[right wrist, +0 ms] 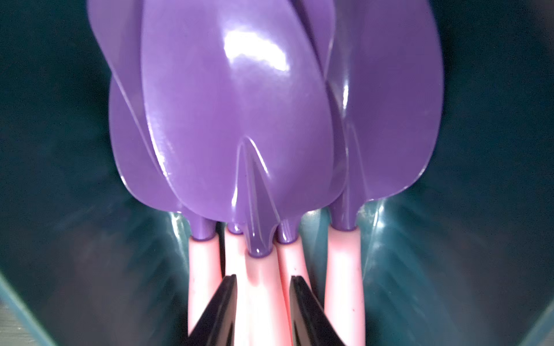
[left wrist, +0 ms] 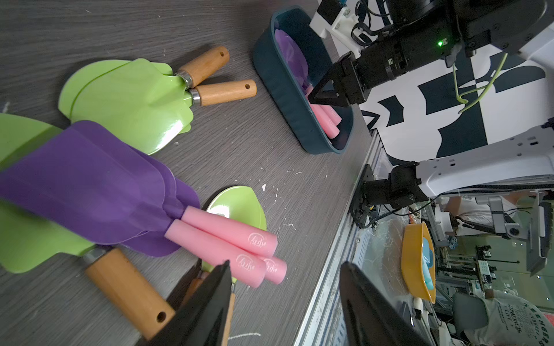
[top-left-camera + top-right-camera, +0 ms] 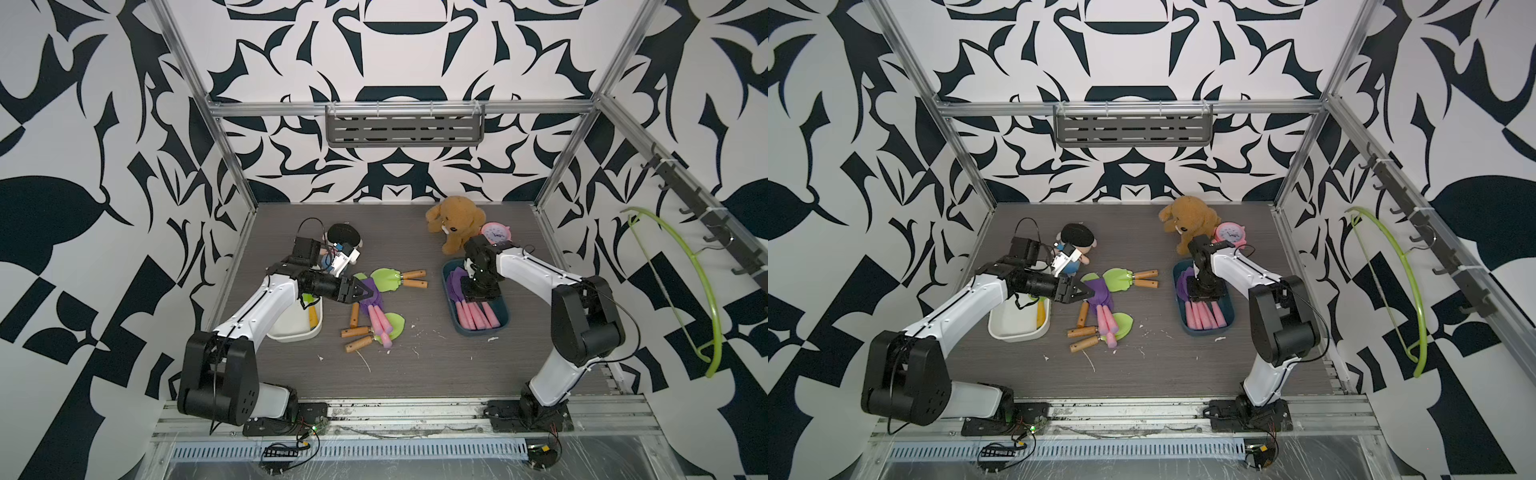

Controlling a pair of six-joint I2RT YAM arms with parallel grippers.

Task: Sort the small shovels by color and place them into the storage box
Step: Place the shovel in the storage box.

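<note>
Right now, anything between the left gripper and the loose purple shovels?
Nothing visible. The left gripper, open, hangs right over the purple shovels, which lie on top of the green shovels.

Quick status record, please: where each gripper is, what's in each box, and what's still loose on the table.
left gripper: open, empty, above the loose purple shovels
right gripper: inside the dark teal box, jaws either side of one pink handle; gripped or released, unclear
dark teal box contents: boxed purple shovels, five pink handles showing
white box contents: one green shovel with yellow handle
loose on table: three purple shovels, five green shovels with wooden handles
sorting: unfinished
</note>
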